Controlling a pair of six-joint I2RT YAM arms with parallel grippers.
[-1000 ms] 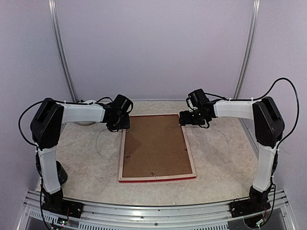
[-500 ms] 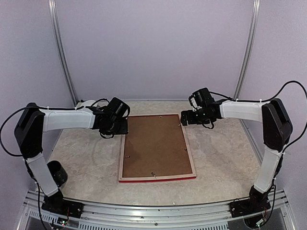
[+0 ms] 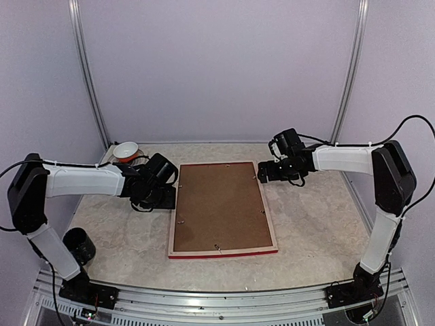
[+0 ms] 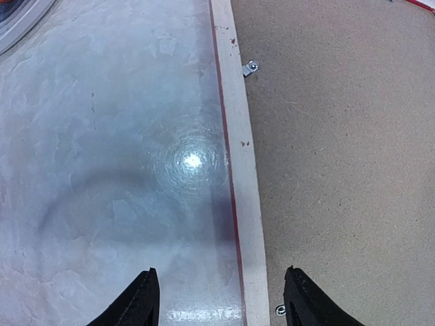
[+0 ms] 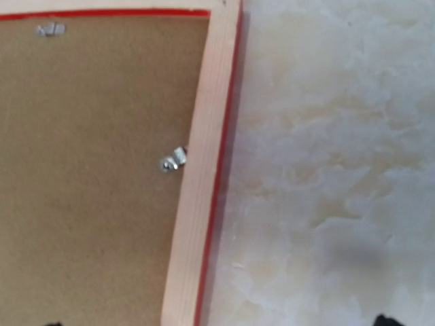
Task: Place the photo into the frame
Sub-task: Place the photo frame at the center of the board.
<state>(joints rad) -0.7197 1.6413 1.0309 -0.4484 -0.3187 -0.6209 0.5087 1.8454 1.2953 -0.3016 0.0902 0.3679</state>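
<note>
Left pincer (image 4: pixel 222 291) and right pincer (image 5: pixel 217 322) gape empty, frame (image 4: pixel 238 136) rails beneath them; backing board (image 4: pixel 340 170) looks seated, so clips (image 4: pixel 251 67) likely need turning next.

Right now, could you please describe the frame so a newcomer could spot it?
At the middle of the marbled table, the frame lies flat, back upward. Its pale wood rim with a red edge surrounds a brown backing board; the white bowl and black cylinder nearby are small and round.

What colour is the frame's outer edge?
Red, on the frame around its pale wood back; best seen in the top external view, along the near side.
</note>
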